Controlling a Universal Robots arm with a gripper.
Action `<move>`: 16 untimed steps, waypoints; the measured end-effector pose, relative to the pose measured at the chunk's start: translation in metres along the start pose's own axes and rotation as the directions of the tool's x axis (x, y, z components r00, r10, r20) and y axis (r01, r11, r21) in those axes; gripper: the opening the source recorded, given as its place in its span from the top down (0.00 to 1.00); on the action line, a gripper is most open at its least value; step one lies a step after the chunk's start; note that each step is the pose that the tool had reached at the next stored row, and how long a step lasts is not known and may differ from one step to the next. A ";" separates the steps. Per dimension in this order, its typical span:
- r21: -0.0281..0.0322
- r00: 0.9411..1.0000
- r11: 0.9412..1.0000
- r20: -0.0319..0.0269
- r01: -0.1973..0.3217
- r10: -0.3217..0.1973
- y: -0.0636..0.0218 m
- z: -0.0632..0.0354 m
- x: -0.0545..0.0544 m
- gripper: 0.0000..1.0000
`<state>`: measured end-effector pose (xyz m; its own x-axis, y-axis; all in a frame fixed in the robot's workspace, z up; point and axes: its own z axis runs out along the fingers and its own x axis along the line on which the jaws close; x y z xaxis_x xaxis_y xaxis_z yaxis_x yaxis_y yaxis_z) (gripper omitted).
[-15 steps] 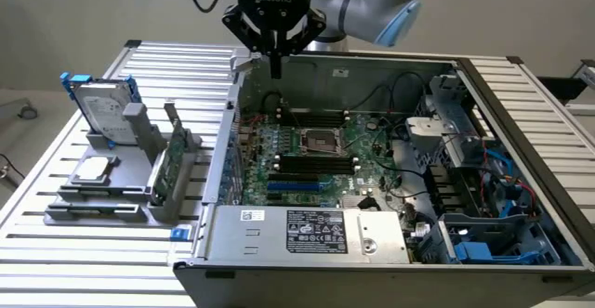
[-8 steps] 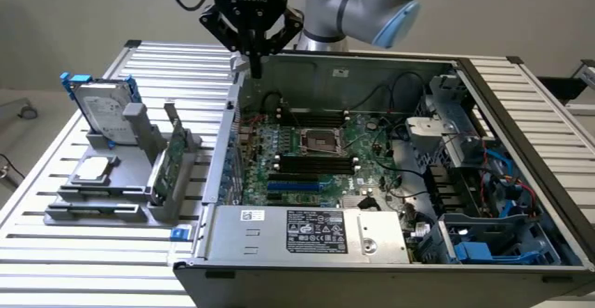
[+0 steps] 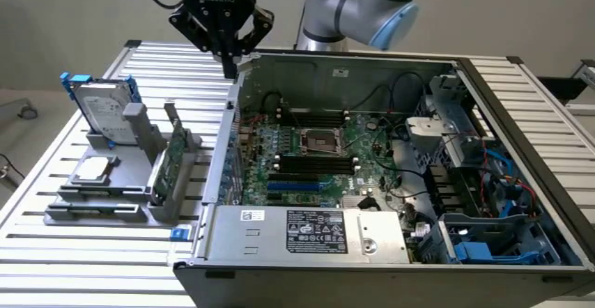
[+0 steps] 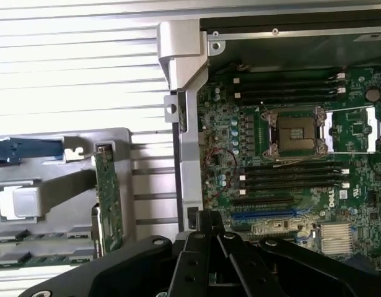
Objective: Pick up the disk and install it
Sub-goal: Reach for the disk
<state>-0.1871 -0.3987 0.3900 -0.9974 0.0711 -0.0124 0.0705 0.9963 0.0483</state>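
The tool (image 3: 228,67) has its black fingers pressed together and holds nothing. It hangs tip-down just above the far corner of the open computer case (image 3: 230,156), on the exterior view's left. The wrist view looks down past the shut fingers (image 4: 209,224) onto that case wall and the motherboard (image 4: 283,154) beyond it.

Inside the case the bare processor socket (image 3: 322,141) sits between rows of black memory slots (image 3: 316,163). A power supply (image 3: 307,233) with a white label lies along the near side, and black cables cross toward blue drive brackets (image 3: 483,252) on the exterior view's right.

The disk (image 3: 97,107) stands upright, its blue rails showing, at the far end of a grey holder (image 3: 130,196). The holder rests on the slatted tabletop (image 3: 56,252), well apart from the tool, to the exterior view's left of the case. In the same holder a green circuit card (image 3: 164,172) stands on edge between the disk and the case wall. A small silver chip (image 3: 96,171) lies flat nearer the camera.
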 end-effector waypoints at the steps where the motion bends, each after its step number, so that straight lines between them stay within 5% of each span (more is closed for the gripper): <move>1: 0.000 1.000 1.000 -0.001 0.000 0.000 -0.0003 0.0002 0.004 0.89; 10: 0.001 1.000 1.000 -0.020 -0.001 0.001 -0.0029 0.0021 0.045 0.89; 16: 0.002 1.000 1.000 -0.027 -0.001 0.001 -0.0042 0.0044 0.073 0.89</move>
<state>-0.2597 -0.3975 0.3845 -0.9974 0.0710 0.0147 0.0716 0.9964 0.0464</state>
